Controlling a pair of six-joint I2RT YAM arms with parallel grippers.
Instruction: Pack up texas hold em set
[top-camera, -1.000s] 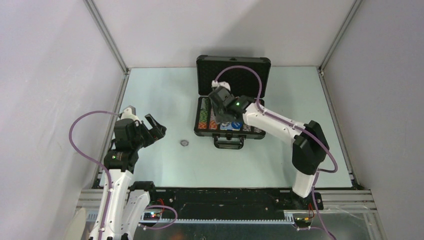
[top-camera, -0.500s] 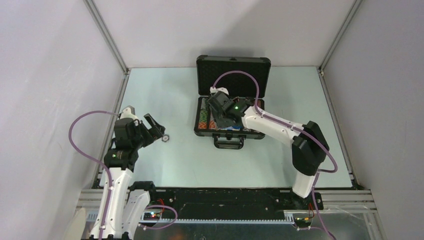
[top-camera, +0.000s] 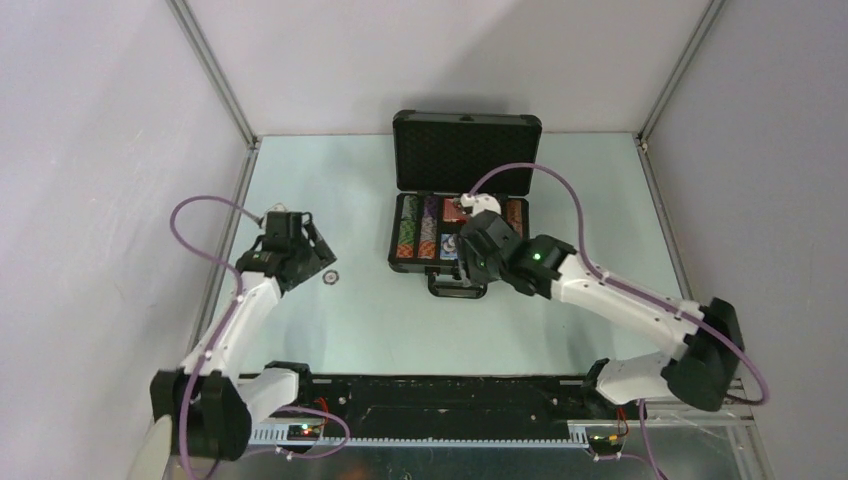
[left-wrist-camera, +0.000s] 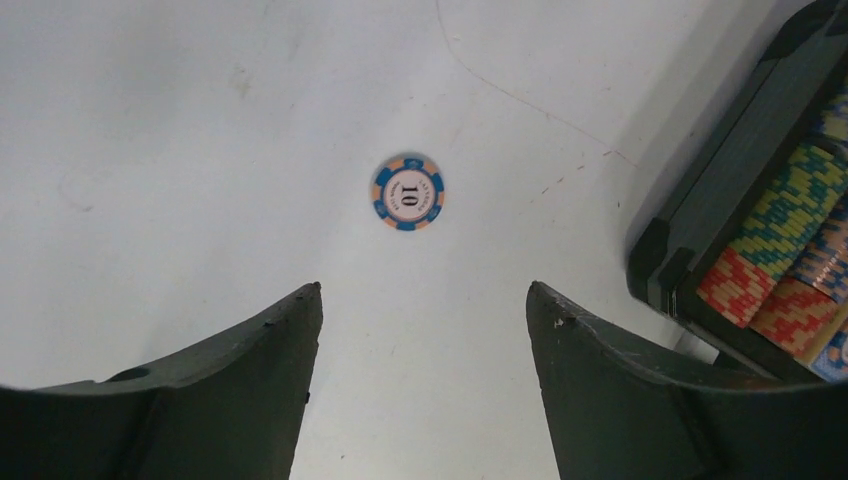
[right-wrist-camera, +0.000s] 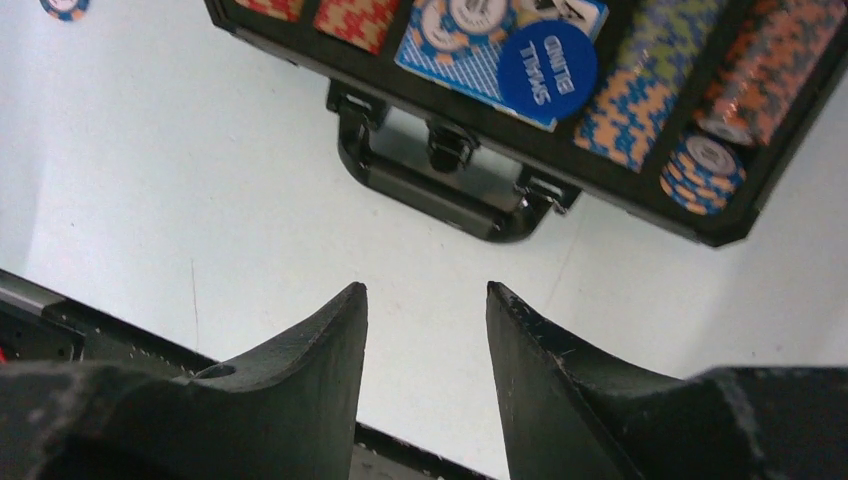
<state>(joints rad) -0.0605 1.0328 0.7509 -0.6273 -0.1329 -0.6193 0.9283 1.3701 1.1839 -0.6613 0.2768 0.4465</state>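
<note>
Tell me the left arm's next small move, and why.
Probably ease the left hand forward and down over the 10 chip: it lies flat on the table, outside the open case, just ahead of that hand, which is open and empty.

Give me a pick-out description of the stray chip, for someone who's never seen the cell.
Find the open black case at the far middle of the table. Left of it, apart from it and just ahead of the open left tool, one chip lies flat on the table. It is the only chip outside the case: blue-and-orange rim, pale centre marked 10.
</note>
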